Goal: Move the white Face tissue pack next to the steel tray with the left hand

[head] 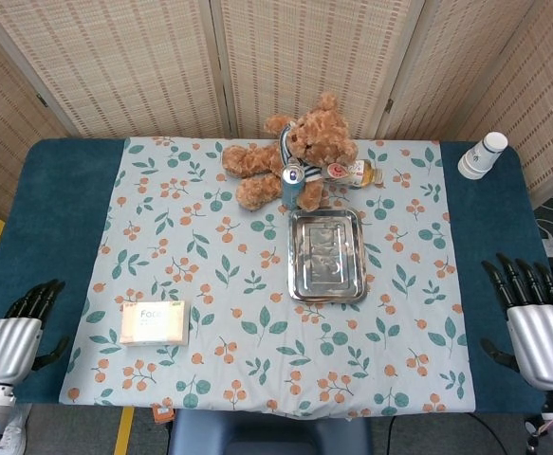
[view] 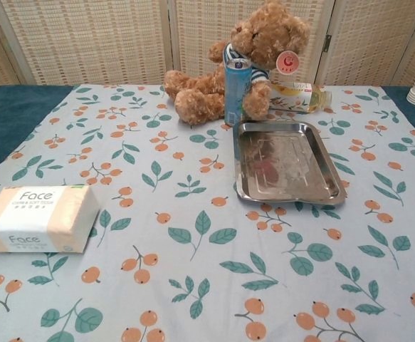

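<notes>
The white Face tissue pack [head: 154, 322] lay flat on the floral tablecloth [head: 229, 284] near the front left corner of the table [head: 67, 190], well apart from the steel tray [head: 327, 255]. The tray sat right of centre, with its long sides running front to back.

The left hand [head: 15, 336] hung above the front left edge of the table, over the blue surface just outside the cloth. Its fingers [head: 37, 296] were extended and held nothing. It did not touch the pack.

The right hand [head: 537, 327] hung above the front right edge of the table. Its fingers [head: 521, 280] were extended and apart, grasping nothing. Neither hand appeared in the chest view.

A brown teddy bear [head: 295, 152] sat near the back edge, behind the tray. A blue can [head: 293, 183] stood upright against the bear, just behind the tray's back left corner. A bottle [head: 357, 172] lay on its side to the right of the bear. A stack of white paper cups [head: 483, 154] stood near the back right corner, off the cloth.
</notes>
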Action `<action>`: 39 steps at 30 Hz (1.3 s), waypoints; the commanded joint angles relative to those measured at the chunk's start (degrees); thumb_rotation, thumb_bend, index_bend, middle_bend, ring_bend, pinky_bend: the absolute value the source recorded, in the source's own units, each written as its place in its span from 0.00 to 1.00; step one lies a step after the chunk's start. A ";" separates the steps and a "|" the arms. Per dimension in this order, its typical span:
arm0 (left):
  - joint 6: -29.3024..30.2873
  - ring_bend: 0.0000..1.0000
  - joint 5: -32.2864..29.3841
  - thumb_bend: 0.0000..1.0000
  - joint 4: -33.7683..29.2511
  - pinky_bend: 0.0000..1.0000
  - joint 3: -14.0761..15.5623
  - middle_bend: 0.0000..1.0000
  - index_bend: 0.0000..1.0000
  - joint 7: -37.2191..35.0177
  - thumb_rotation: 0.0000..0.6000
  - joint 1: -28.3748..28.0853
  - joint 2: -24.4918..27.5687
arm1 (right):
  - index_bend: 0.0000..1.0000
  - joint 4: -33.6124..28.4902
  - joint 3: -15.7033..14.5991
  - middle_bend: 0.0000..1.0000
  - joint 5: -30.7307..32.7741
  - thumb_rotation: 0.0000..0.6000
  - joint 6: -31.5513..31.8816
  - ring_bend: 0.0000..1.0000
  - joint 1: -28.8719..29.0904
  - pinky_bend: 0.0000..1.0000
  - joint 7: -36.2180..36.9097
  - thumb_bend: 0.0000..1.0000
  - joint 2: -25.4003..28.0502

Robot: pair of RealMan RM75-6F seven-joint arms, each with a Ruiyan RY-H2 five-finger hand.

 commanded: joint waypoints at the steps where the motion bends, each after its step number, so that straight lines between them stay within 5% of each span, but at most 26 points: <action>1: -0.79 0.04 -0.39 0.33 -2.08 0.18 -0.23 0.05 0.00 1.61 1.00 -0.65 0.30 | 0.00 0.00 0.01 0.00 0.01 1.00 -0.03 0.00 -0.02 0.00 0.30 0.12 0.13; 8: -3.27 0.03 -1.34 0.32 -14.19 0.18 -0.53 0.04 0.00 8.31 1.00 -2.61 2.13 | 0.00 0.00 -0.19 0.00 -0.64 1.00 0.07 0.00 -0.29 0.00 0.67 0.12 0.39; 13: -4.56 0.02 -5.03 0.26 -26.07 0.18 -0.84 0.04 0.00 22.10 1.00 -4.45 1.43 | 0.00 0.00 -0.39 0.00 -1.57 1.00 0.34 0.00 -0.66 0.00 1.50 0.12 0.79; 17: -4.17 0.02 -8.78 0.24 -31.48 0.18 -0.52 0.06 0.00 34.32 1.00 -5.89 -4.12 | 0.00 0.00 -0.50 0.00 -2.02 1.00 0.39 0.00 -0.87 0.00 2.48 0.12 1.35; 27: -2.79 0.01 -14.03 0.22 -27.18 0.17 1.20 0.06 0.00 54.53 1.00 -9.61 -19.82 | 0.00 0.00 -0.52 0.00 -2.36 1.00 0.06 0.00 -1.02 0.00 4.72 0.12 2.76; 39: 3.77 0.01 -19.21 0.22 -22.17 0.15 -2.52 0.10 0.00 67.71 1.00 -13.07 -33.49 | 0.00 0.00 -0.18 0.00 -1.55 1.00 -0.41 0.00 -0.72 0.00 5.51 0.12 3.25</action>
